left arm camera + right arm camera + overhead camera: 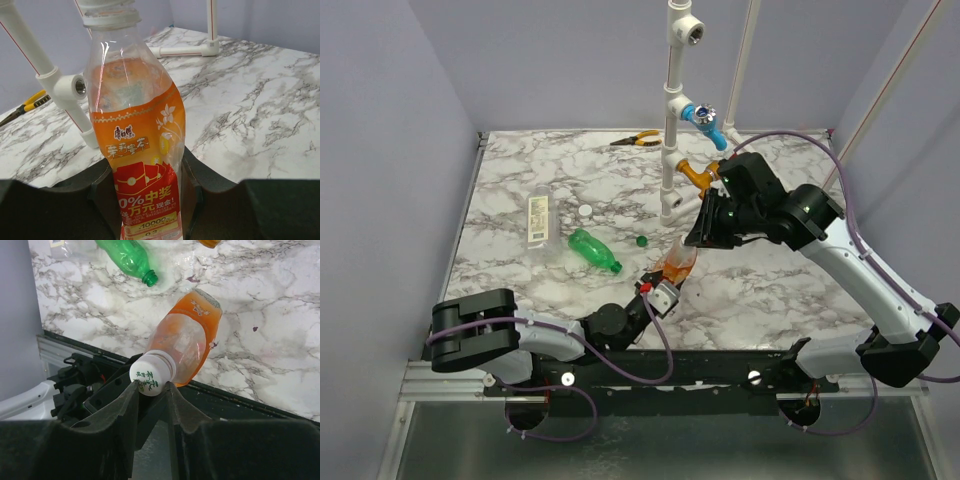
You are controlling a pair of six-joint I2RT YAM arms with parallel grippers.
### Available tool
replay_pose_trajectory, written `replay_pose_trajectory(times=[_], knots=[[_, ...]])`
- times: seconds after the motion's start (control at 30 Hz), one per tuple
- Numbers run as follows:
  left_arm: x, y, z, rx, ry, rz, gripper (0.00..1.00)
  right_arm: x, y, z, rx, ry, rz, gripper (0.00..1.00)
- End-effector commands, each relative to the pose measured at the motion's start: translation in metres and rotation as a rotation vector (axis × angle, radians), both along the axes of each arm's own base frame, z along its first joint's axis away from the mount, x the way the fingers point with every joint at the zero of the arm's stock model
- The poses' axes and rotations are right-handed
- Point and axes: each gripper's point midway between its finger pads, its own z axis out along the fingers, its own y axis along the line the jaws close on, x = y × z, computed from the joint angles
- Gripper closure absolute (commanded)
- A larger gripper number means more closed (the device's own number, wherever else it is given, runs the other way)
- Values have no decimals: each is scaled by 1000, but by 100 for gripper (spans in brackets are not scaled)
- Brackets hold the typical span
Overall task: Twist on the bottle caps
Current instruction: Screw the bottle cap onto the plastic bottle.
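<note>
- Orange bottle (140,150): your left gripper (658,292) is clamped on its lower body and holds it tilted over the front part of the table (520,170). The wall looks thin. Turning force at the neck may spin the bottle in the jaws or buckle it.
- Green bottle (594,250): it lies on its side, uncapped, at mid-table. It may roll if an arm brushes it.
- White cap (150,374): it sits on the orange bottle's neck, and your right gripper (151,390) has its fingertips at the cap's top, not closed around it. If the wrist is not in line with the tilted neck, expect cross-threading or the cap slipping free.
- Dark green cap (641,240): it lies loose near the green bottle's mouth. A passing arm may knock it away.
</note>
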Motion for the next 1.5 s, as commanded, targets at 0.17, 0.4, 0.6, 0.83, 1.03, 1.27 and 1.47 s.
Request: replay_pose_trajectory(times=[0.17, 0.4, 0.6, 0.83, 1.03, 1.27, 1.47], knots=[[-19, -5, 71, -225, -95, -110, 100, -10, -4, -18, -65, 92, -15, 68], [-19, -3, 70, -221, -91, -108, 100, -7, -10, -17, -79, 83, -45, 66], [-19, -2, 66, -219, -80, -107, 100, -5, -14, -16, -83, 84, -59, 66], [-18, -1, 65, -215, -76, -101, 100, 2, -24, -17, -107, 69, -92, 65], [-18, 2, 62, -210, -73, -97, 100, 4, -27, -15, -96, 65, -102, 65], [-15, 6, 61, -214, -64, -75, 100, 5, -32, -10, -93, 52, -115, 65], [-12, 10, 61, -230, -51, -50, 100, 4, -30, -7, -72, 47, -114, 65]])
